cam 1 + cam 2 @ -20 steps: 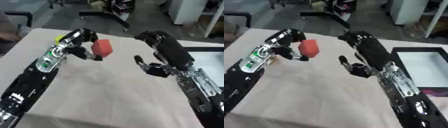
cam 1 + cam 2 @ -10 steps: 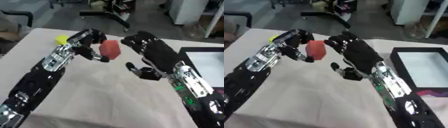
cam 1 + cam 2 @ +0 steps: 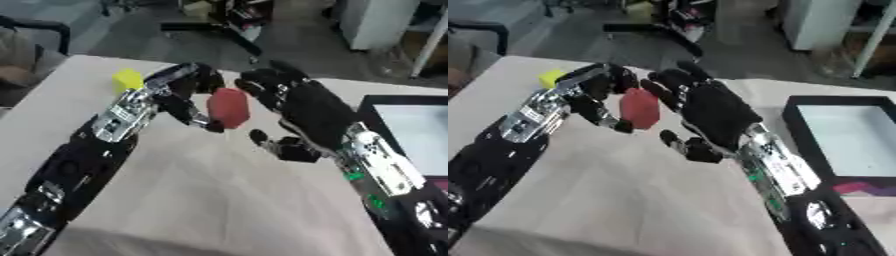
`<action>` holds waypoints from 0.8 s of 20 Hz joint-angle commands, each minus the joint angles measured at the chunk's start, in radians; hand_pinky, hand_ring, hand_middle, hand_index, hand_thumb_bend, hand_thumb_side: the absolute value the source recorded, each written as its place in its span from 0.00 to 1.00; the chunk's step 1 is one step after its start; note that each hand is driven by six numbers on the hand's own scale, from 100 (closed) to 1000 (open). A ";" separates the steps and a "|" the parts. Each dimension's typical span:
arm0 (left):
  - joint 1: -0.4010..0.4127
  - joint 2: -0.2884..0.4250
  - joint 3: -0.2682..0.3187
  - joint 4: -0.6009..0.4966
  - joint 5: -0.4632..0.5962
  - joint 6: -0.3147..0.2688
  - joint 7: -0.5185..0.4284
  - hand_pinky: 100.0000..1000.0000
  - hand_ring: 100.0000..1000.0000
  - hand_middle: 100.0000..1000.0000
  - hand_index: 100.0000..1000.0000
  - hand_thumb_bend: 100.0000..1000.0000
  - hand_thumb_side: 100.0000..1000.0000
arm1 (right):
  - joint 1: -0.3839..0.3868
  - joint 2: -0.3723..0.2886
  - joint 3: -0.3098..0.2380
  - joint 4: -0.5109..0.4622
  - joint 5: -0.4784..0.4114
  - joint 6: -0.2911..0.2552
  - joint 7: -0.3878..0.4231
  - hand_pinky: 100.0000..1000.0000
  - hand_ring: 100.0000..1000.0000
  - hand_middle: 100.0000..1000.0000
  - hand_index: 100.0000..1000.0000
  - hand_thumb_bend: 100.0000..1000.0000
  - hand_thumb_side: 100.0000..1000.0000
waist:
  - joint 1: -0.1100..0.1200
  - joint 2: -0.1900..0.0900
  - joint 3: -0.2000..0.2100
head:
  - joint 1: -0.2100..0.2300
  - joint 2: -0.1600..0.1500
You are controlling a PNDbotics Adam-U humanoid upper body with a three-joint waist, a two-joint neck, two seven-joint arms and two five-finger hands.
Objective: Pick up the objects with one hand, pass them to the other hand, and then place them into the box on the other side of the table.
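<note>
Fingers (image 3: pixel 194 80) of the left hand (image 3: pixel 179 92) curl round a rounded red block (image 3: pixel 229 107), pinching it from its left side and holding it in the air above the pale cloth-covered tabletop (image 3: pixel 201 200), near the table's middle. Just beside the block on its right, the right hand (image 3: pixel 710 112) is spread, its fingers (image 3: pixel 667 82) straight and reaching over the top of the block and its thumb (image 3: pixel 674 141) lying below; it holds nothing, and I cannot tell whether it touches the block.

To do the handover well, the right hand should probably close thumb and fingers on the free right and upper faces, clear of the left fingers, and the left should let go only once that hold looks settled. From there the block would need carrying to the black open box with a pale floor (image 3: pixel 846 137) on the right side of the tabletop.

Counted: one red block, one small yellow block (image 3: pixel 127 80) resting on the tabletop beyond the left hand, one box.
</note>
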 commanded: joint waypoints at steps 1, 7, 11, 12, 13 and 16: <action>-0.030 0.004 -0.003 -0.021 0.032 0.009 -0.026 0.71 0.45 0.42 0.44 0.78 0.00 | -0.022 0.000 -0.002 -0.010 0.020 0.003 -0.008 1.00 0.89 0.90 1.00 0.41 0.21 | 0.003 -0.006 -0.001 | 0.002 0.005; -0.042 -0.005 -0.013 -0.031 0.059 0.022 -0.056 0.71 0.45 0.42 0.44 0.79 0.00 | -0.024 0.004 0.003 -0.003 0.039 0.006 -0.022 1.00 0.90 0.90 1.00 0.41 0.20 | 0.004 -0.006 -0.004 | 0.001 0.005; -0.046 -0.008 -0.015 -0.031 0.053 0.024 -0.067 0.71 0.45 0.42 0.44 0.79 0.00 | -0.024 0.006 0.004 0.000 0.042 0.002 -0.020 1.00 0.89 0.90 1.00 0.40 0.20 | 0.004 -0.006 -0.005 | 0.002 0.005; -0.046 -0.008 -0.016 -0.031 0.053 0.025 -0.068 0.71 0.45 0.41 0.44 0.78 0.00 | -0.024 0.006 0.004 0.000 0.043 0.001 -0.020 1.00 0.89 0.90 1.00 0.39 0.18 | 0.004 -0.006 -0.005 | 0.002 0.005; -0.047 -0.011 -0.019 -0.031 0.052 0.026 -0.073 0.71 0.45 0.41 0.44 0.78 0.00 | -0.025 0.007 0.005 0.000 0.043 -0.001 -0.020 1.00 0.89 0.90 1.00 0.39 0.18 | 0.004 -0.006 -0.005 | 0.001 0.005; -0.050 -0.017 -0.023 -0.030 0.052 0.028 -0.088 0.71 0.45 0.41 0.44 0.78 0.00 | -0.026 0.008 0.008 -0.002 0.046 -0.006 -0.019 1.00 0.88 0.89 0.98 0.36 0.14 | 0.004 -0.006 -0.006 | 0.001 0.005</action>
